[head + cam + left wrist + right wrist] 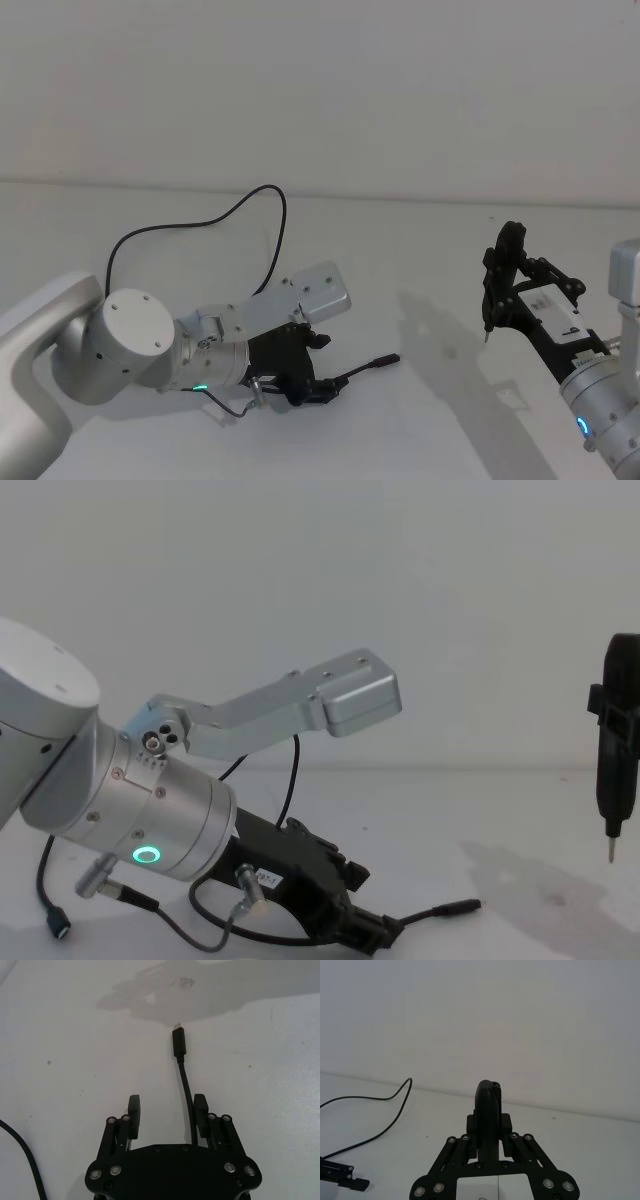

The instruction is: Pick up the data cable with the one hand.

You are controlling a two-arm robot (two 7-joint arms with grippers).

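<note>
Black and thin, one cable (187,1091) lies on the white bench (420,250), its plug (179,1042) out beyond the left gripper (167,1102). That gripper's two fingers (134,1110) are spread wide. The cable runs between them, just beside one finger and not clamped. The rest loops back across the bench behind the left arm. Well apart, the right gripper (489,1122) hangs above the bench, its two fingers closed on one pointed pen-like tool (487,1095).
</note>
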